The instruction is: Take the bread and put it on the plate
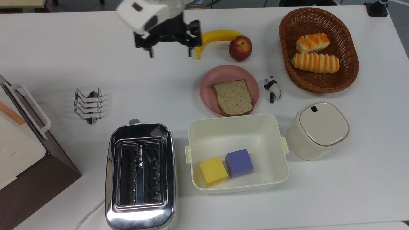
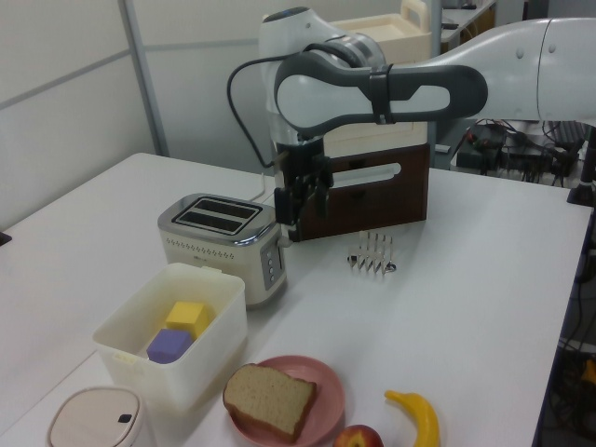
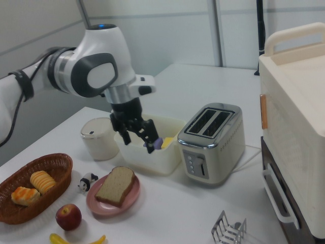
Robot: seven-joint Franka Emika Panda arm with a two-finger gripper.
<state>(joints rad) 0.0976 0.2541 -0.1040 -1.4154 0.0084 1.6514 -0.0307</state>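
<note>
Top overhead; left, right opposite obliques.

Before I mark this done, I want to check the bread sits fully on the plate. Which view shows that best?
The top view: the bread lies flat on the plate, its near crust at the rim. The left view and right view show it obliquely, so its edges are harder to judge.

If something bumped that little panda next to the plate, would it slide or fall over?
The panda would probably slide rather than tip: it is small and already lying down. It looks light, so even a gentle nudge might shift it. Being close beside the plate, it could slide against the rim.
</note>
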